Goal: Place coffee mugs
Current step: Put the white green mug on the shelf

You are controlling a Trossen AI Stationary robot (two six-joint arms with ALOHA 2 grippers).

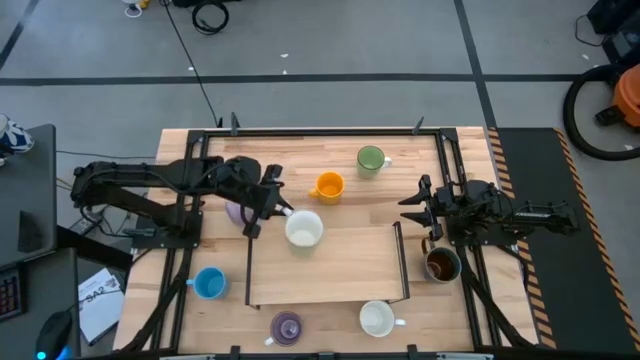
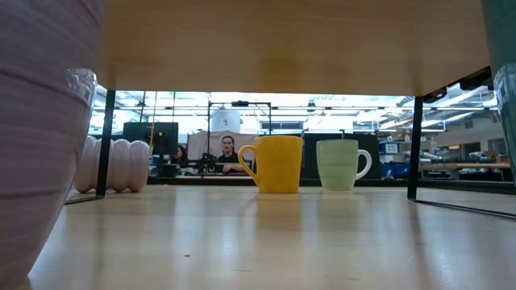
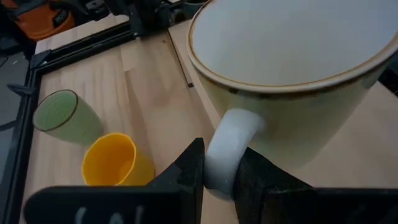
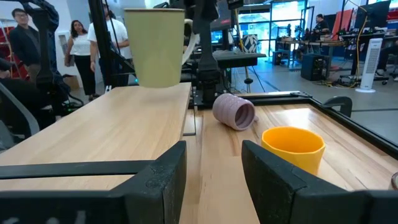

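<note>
My left gripper [image 1: 278, 208] is shut on a white mug [image 1: 304, 228] above the far left corner of a raised wooden platform [image 1: 330, 275]. A lavender mug [image 1: 238, 211] lies on its side on the table under that arm. The orange mug [image 1: 327, 186] and green mug [image 1: 371, 158] stand upright on the far part of the table. A light blue mug [image 1: 208, 283], a second lavender mug [image 1: 286, 326], a second white mug [image 1: 377, 318] and a dark brown mug [image 1: 441, 264] stand around the platform. My right gripper [image 1: 412, 203] waits open, right of the platform. My left gripper pinches the white mug's handle [image 3: 231, 134] between its two fingers [image 3: 189, 168], coming at a downward slant from the table's left. The mug [image 4: 155, 46] sits upright, open side up, lifted clear above the platform top.
The platform stands on a thin black frame [image 1: 404, 262], with open room beneath it where the low view looks through to the orange mug [image 2: 278, 163] and green mug [image 2: 343, 165]. Black rails [image 1: 330, 131] edge the table. People [image 4: 81, 50] stand in the room beyond.
</note>
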